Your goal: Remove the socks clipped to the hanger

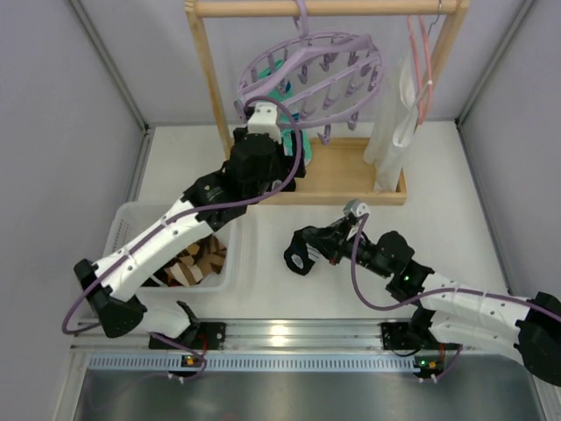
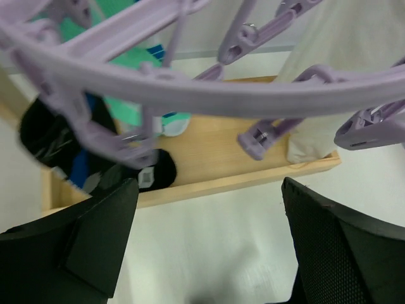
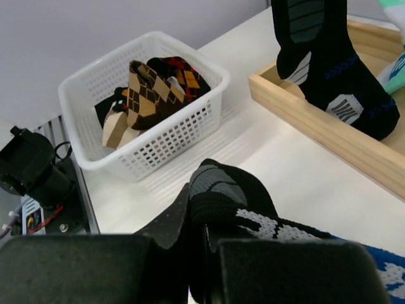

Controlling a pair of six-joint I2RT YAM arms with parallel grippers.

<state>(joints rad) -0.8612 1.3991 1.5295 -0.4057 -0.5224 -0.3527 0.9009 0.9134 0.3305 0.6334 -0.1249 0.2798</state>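
One lavender hanger (image 1: 336,38), one basket (image 3: 164,139)

My left arm (image 1: 162,235) and right arm (image 1: 473,303) wear white shells between black joints, each trailed by a looping lavender cable (image 1: 354,267), and my left tool (image 2: 209,190) has broad matte-black fingers (image 2: 95,247), the one at 4 o'clock finely textured.

White desk (image 1: 456,254) in a pale grey booth.
Plain grey walls (image 1: 53,132) close it in at left, right and behind, with thin metal posts (image 1: 110,66) at the back corners. A silver rail (image 1: 298,333) lines the near edge; a wooden rack (image 1: 351,184) stands at the back. Soft, even light.
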